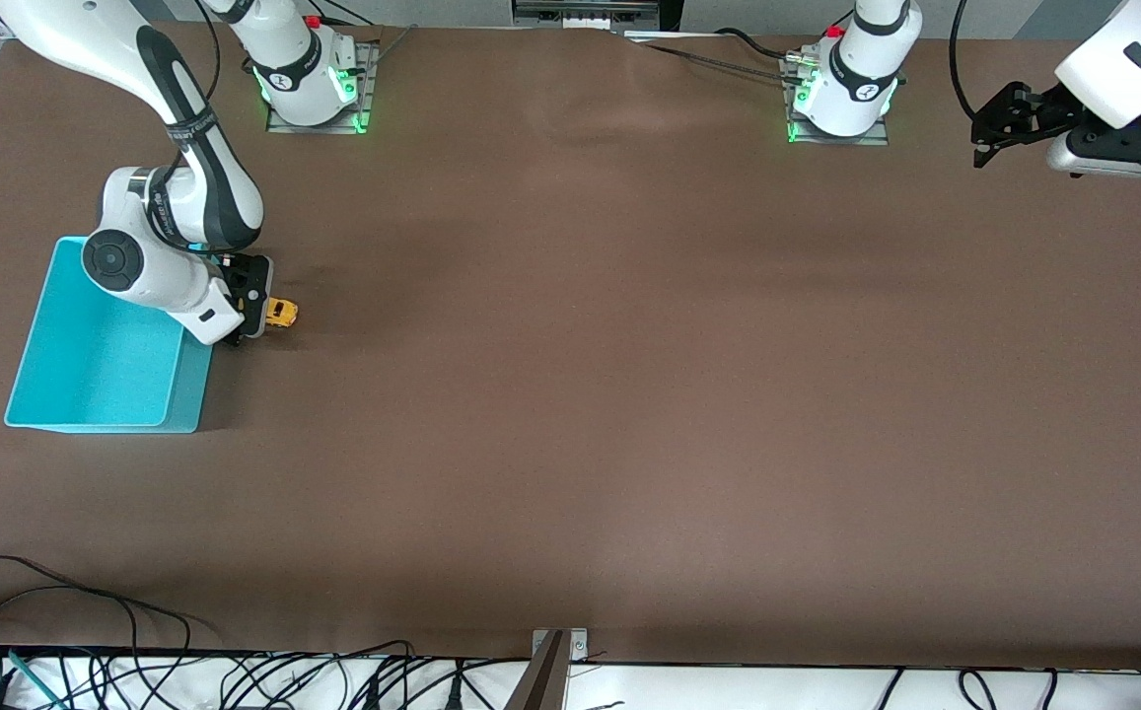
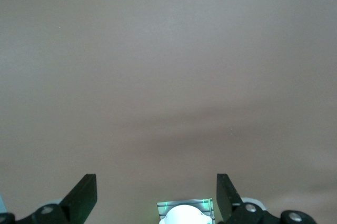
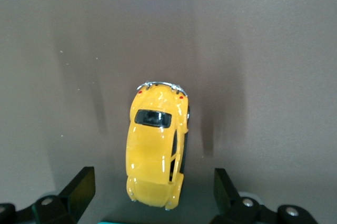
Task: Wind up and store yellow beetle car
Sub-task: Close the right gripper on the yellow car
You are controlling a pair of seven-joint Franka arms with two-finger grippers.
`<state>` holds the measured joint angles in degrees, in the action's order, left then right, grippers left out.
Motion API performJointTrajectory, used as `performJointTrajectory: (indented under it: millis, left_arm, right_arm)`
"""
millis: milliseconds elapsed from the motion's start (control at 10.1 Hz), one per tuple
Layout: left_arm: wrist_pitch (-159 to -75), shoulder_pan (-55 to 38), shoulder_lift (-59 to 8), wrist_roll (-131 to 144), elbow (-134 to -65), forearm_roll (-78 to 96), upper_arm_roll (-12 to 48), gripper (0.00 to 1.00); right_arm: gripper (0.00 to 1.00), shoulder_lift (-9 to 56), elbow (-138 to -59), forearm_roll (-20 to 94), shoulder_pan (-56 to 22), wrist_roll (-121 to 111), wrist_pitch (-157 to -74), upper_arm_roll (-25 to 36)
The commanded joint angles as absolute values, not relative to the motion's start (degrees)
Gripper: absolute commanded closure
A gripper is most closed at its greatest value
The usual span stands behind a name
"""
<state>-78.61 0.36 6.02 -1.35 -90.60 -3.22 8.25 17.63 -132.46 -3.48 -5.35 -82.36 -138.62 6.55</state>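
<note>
The turquoise bin [image 1: 87, 385] sits beside the yellow beetle car [image 1: 281, 313]; the open right gripper [image 1: 252, 314] straddles its length, the open left gripper [image 1: 999, 123] waits well apart

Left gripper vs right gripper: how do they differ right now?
The right gripper is low over the yellow beetle car beside the turquoise bin; the left gripper waits raised near its own base. The right wrist view shows the car between the jaws; the left shows bare table and an arm base. Both stand open, holding nothing.
</note>
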Motion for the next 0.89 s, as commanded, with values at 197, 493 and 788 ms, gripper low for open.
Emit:
performJointTrajectory:
  millis: [197, 493, 788]
  left_arm:
    - [-77.17, 0.44, 3.43, -0.44, -85.87, -1.76, 7.82, 0.0]
    - [-77.17, 2.1, 2.81, -0.26, -85.87, -1.58, 6.95, 0.0]
    - [-77.17, 3.52, 2.72, -0.26, -85.87, -0.62, 6.94, 0.0]
  right_arm:
    - [0.09, 16.7, -136.58, -3.69, -5.54, -80.95, -143.88, 6.42]
    - [0.8, 16.7, -136.5, -3.69, -5.54, -80.95, -143.96, 6.33]
    - [1.0, 13.99, -135.8, -3.69, -5.71, -80.25, -142.57, 5.19]
